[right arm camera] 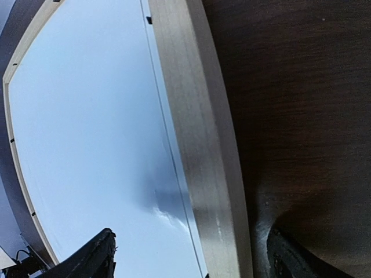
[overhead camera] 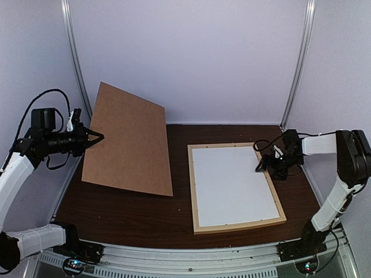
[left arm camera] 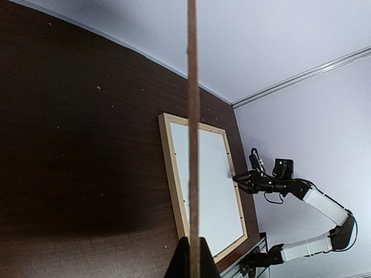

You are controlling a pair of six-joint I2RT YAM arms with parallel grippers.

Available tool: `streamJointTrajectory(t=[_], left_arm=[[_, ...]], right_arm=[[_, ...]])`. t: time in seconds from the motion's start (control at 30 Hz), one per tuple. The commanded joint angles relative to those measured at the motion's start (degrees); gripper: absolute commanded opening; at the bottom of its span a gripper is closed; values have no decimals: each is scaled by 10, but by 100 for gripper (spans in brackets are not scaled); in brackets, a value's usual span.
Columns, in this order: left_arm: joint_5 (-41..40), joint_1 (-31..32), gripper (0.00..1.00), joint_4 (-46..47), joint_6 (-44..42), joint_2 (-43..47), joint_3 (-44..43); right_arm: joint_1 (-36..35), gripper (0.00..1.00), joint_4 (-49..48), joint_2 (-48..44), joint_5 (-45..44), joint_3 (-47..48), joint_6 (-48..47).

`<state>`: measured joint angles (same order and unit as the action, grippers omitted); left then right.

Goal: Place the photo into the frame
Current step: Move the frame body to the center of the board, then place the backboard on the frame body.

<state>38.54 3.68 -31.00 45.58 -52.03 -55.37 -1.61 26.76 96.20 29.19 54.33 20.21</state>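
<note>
1. Pale lilac walls (overhead camera: 191,52) surround a dark wooden table (overhead camera: 116,214).
2. On the table's right half the frame (overhead camera: 192,185) lies flat, its light wooden rails resting on the tabletop.
3. Inside it lies the photo (overhead camera: 232,185), plain white side up, filling the opening from rail to rail.
4. The right gripper (overhead camera: 265,164) sits low over the frame's far right corner, jaws spread wide and holding nothing.
5. In the right wrist view one finger (right arm camera: 93,258) is over the white sheet and the other finger (right arm camera: 290,258) is over bare table outside the rail, with the rail between them.
6. The left gripper (overhead camera: 98,137) is clamped tight on the left edge of a brown board (overhead camera: 130,142). It holds the board tilted in the air above the table's left half, well apart from the frame.
7. From the left wrist the board shows edge-on as a thin upright strip.
</note>
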Motion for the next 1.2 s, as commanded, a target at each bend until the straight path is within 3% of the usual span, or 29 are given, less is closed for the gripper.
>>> streamJointTrajectory(t=[0.0, 0.23, 0.43, 0.73, 0.93, 1.17], left_arm=[[13, -3, 0, 97, 13, 2, 6], [9, -3, 0, 142, 33, -3, 28], [6, 3, 0, 169, 48, -5, 46], [-10, 60, 0, 226, 81, -16, 73], [-18, 115, 0, 295, 118, -42, 98], [-44, 213, 0, 406, 152, -133, 101]], right_arm=[[-1, 89, -55, -5, 56, -22, 23], [-44, 87, -93, -41, 63, -58, 58], [-123, 86, -129, -54, 31, -65, 99], [-227, 86, -179, 6, 23, -21, 139], [-218, 87, -115, -14, -8, 13, 99], [-155, 88, -41, -60, -30, 26, 57]])
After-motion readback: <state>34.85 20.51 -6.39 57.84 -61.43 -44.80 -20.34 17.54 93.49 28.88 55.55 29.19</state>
